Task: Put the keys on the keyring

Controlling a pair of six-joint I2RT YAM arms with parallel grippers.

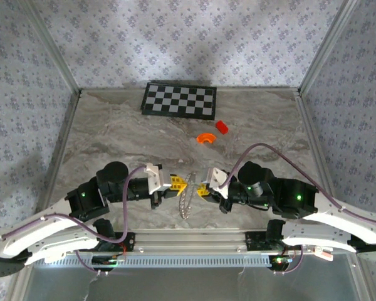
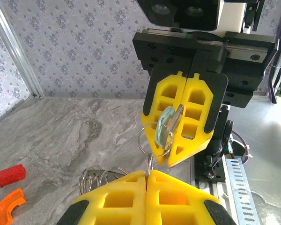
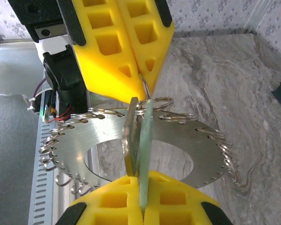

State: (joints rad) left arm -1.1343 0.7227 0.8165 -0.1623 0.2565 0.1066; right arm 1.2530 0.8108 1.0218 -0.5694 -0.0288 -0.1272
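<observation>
Now both jaws tight: left gripper (image 1: 178, 184) on one keyring (image 2: 140, 139), right gripper (image 1: 202, 187) on two keys (image 3: 131, 131).

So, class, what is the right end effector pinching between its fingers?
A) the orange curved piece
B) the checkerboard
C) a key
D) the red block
C: the right end effector is shut on a key, while the red block and orange curved piece lie apart on the table.
</observation>
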